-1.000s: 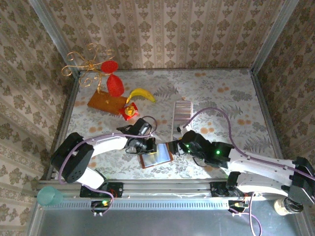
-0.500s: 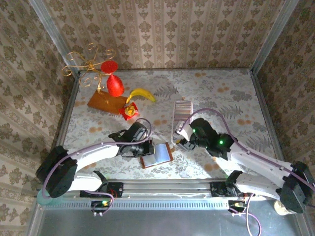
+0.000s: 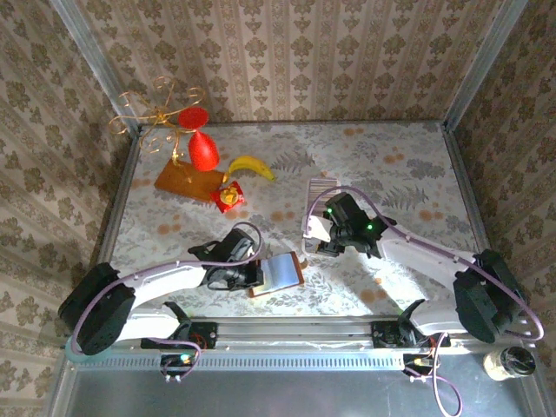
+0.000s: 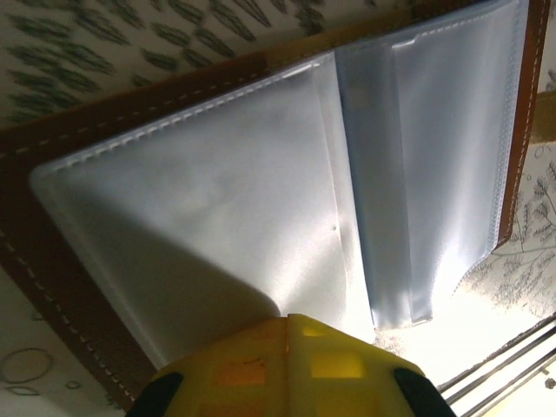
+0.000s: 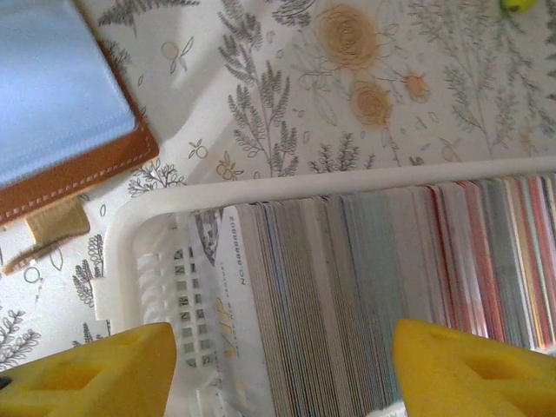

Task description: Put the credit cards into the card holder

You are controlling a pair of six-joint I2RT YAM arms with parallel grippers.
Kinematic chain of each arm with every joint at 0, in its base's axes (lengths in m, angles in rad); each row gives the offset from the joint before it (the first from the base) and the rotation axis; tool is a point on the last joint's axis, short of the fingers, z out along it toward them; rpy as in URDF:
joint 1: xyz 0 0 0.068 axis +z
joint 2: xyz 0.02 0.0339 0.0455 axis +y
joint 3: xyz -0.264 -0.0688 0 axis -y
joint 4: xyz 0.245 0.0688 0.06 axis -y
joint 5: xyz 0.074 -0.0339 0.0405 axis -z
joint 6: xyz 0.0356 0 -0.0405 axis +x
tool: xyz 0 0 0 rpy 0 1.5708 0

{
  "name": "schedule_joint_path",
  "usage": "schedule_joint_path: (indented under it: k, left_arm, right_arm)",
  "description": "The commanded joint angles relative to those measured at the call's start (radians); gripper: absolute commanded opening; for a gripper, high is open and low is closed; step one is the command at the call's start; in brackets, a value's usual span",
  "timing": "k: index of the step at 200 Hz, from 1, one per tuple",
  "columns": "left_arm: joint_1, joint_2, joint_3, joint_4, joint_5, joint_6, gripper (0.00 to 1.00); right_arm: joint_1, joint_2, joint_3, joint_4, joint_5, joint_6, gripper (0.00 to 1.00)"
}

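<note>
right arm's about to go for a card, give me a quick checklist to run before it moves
1. Card holder lies open, sleeves up: ok.
2. Left fingers shut at the holder's edge: ok. Whether they pin it down: cannot tell.
3. Right fingers open above the credit cards: ok.
4. One card standing free to grab: not ok, they are packed tight in the white tray.
5. Bare table between tray and holder, nothing in the way: ok.
</note>
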Motion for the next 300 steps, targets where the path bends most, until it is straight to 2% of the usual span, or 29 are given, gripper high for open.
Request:
schedule_joint_path:
  k: [1,51,70,130,193,205,226,237,300]
  left_arm:
    - [0.044,-0.006,-0.042,-0.069,-0.049,0.021,0.0]
    - [0.115,-0.074,-0.013,-0.125,-0.013,0.096,0.0]
    - [0.125,-0.115,-0.005,-0.144,-0.001,0.107,0.04]
    - [0.183,-0.264,-0.031,-0.199,0.004,0.096,0.13]
    - [0.225,-0.301,-0.069,-0.209,0.016,0.092,0.13]
    - [0.231,-0.307,-0.072,-0.213,0.014,0.09,0.13]
    - [0.243,-0.317,-0.078,-0.218,0.012,0.088,0.13]
    - [0.246,-0.32,-0.079,-0.218,0.014,0.088,0.13]
    - [0.249,-0.326,-0.085,-0.211,0.02,0.091,0.11]
  right_arm:
    - [-0.004,0.032,0.026,0.031,0.018,-0.116,0.7]
    - [-0.001,0.122,0.021,0.114,0.077,-0.197,0.73]
    - [0.004,0.15,0.026,0.125,0.108,-0.234,0.71]
    - [0.029,0.144,0.035,0.126,0.166,-0.292,0.53]
    - [0.044,0.109,0.038,0.062,0.153,-0.286,0.33]
    - [0.044,0.104,0.038,0.055,0.15,-0.285,0.27]
    - [0.042,0.091,0.035,0.052,0.149,-0.28,0.26]
    - [0.042,0.085,0.033,0.05,0.151,-0.276,0.22]
    - [0.043,0.048,0.03,0.042,0.161,-0.269,0.22]
